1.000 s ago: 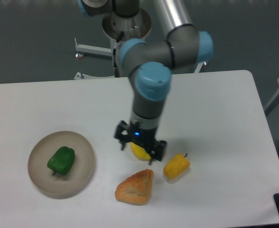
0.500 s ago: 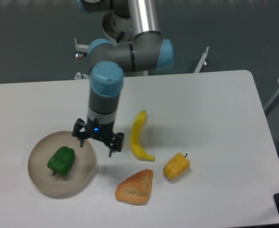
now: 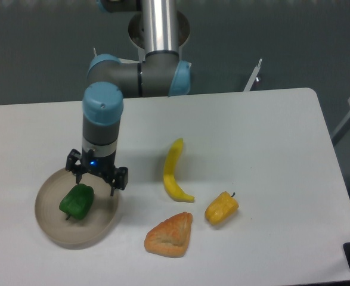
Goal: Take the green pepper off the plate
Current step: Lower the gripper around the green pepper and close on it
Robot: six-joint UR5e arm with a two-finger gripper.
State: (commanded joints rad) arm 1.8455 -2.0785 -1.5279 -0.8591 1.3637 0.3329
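Note:
The green pepper (image 3: 77, 202) lies in the middle of the round beige plate (image 3: 101, 228), which sits at the table's front left. My gripper (image 3: 95, 184) hangs over the plate's upper right part, just up and right of the pepper. Its two fingers are spread, with nothing between them. They do not touch the pepper.
A yellow banana (image 3: 175, 171) lies right of the plate. A yellow-orange pepper (image 3: 221, 208) and a croissant-like pastry (image 3: 170, 235) sit near the front edge. The arm reaches down from the back of the table.
The gripper has swept left from above the banana to over the plate, ending close beside the green pepper. Nothing else has moved.

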